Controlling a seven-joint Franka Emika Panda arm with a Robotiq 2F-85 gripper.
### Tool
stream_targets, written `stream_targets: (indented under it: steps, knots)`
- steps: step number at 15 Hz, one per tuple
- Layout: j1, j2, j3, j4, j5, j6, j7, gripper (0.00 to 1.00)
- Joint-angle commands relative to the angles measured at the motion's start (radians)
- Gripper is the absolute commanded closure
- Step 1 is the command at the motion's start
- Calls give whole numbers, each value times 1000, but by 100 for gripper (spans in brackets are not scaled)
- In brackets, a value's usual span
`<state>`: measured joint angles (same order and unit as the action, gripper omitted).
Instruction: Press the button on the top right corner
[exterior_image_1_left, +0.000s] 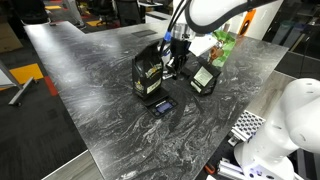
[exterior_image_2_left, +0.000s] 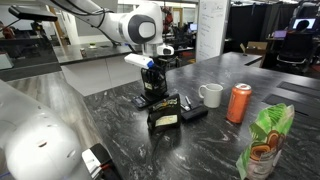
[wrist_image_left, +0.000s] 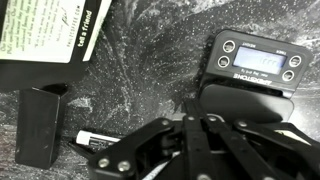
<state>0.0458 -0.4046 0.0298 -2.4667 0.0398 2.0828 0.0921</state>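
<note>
A black device with a grey display (wrist_image_left: 258, 63) lies on the dark marbled table and has a round button in each corner. Its top right button (wrist_image_left: 297, 59) shows in the wrist view. The device also shows in both exterior views (exterior_image_1_left: 204, 78) (exterior_image_2_left: 193, 112). My gripper (wrist_image_left: 190, 108) is shut and empty, its fingertips just short of the device's near edge. In both exterior views the gripper (exterior_image_1_left: 172, 64) (exterior_image_2_left: 152, 86) hangs low over the table, between a black packet and the device.
A black packet with a pale label (wrist_image_left: 50, 35) (exterior_image_1_left: 148, 75) stands beside the gripper. A small black box (wrist_image_left: 38, 125) (exterior_image_1_left: 163, 104) lies near it. A white mug (exterior_image_2_left: 211, 95), an orange can (exterior_image_2_left: 239, 102) and a green bag (exterior_image_2_left: 265, 140) stand further off.
</note>
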Motion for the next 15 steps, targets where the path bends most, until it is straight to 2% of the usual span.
stream_targets:
  steps: [1, 9, 15]
  knots:
    - [-7, 0, 6, 2, 3, -2, -2, 98]
    - [12, -13, 58, -48, -68, -11, -4, 100]
    - [26, -56, 45, -118, -45, 60, -35, 100]
